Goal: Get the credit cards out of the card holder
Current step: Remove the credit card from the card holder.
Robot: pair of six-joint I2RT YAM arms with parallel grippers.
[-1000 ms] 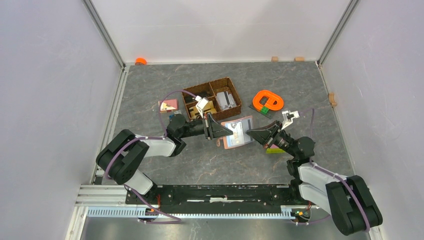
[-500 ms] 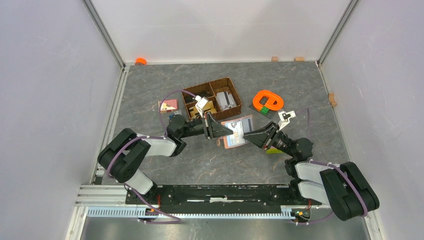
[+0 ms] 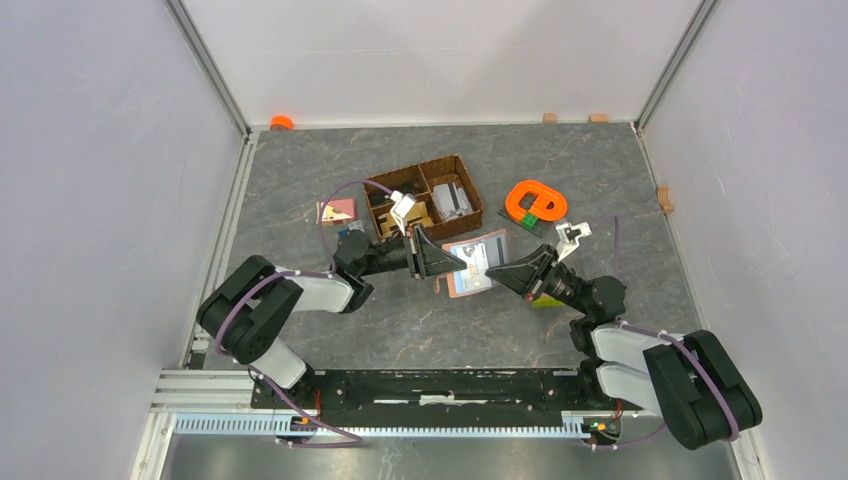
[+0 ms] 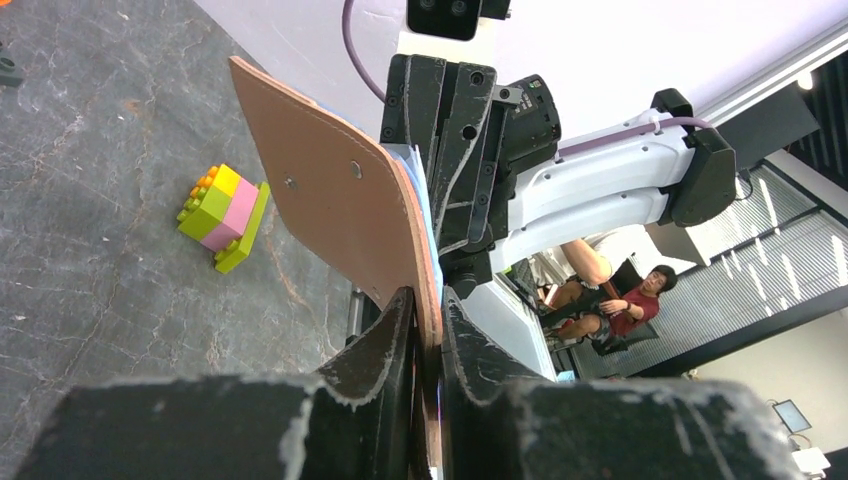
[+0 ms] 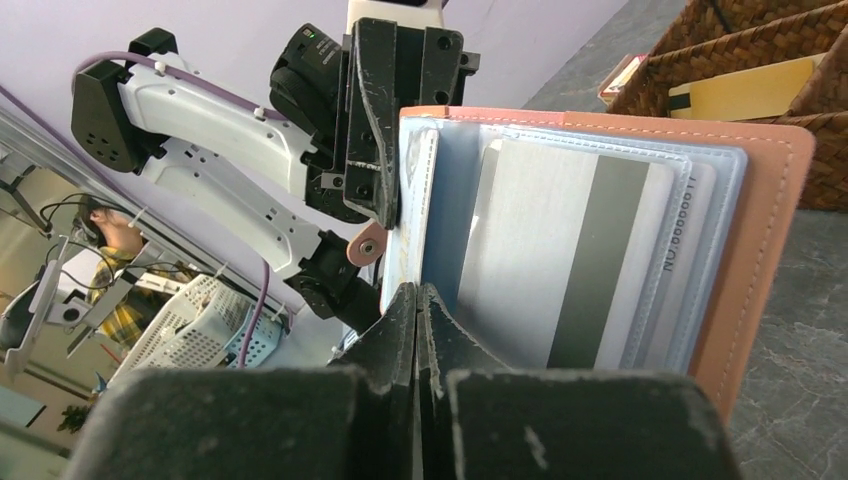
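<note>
1. Step in hand is judged as pulling the first of the cards [image 5: 560, 260]; the holder [image 3: 476, 264] is held open at frame centre in the top view, between the two arms; the cards are seen tucked in its pale sleeves, grey with a dark stripe.
2. The left claw [image 4: 428, 320] is pinched on the holder's brown cover edge; the cover is stood on edge in the left wrist view.
3. The right claw [image 5: 415, 305] is pressed together; its tips are set at the sleeves' lower edge, beside the fold; whether a card or sleeve edge is caught cannot be told.
4. Next move, as judged: a card's exposed edge must be gripped alone, not the sleeve; the pull must be made along the sleeve's opening while the holder is kept clamped; a slipped or doubled grip is the risk.
5. Edges and room: the basket [image 5: 770, 35] is close above the holder in the top view; an orange piece [image 3: 536, 203] lies upper right; a block [image 4: 222, 217] lies by the right arm; bare table [image 3: 430, 320] below the holder is the open room for withdrawal.
</note>
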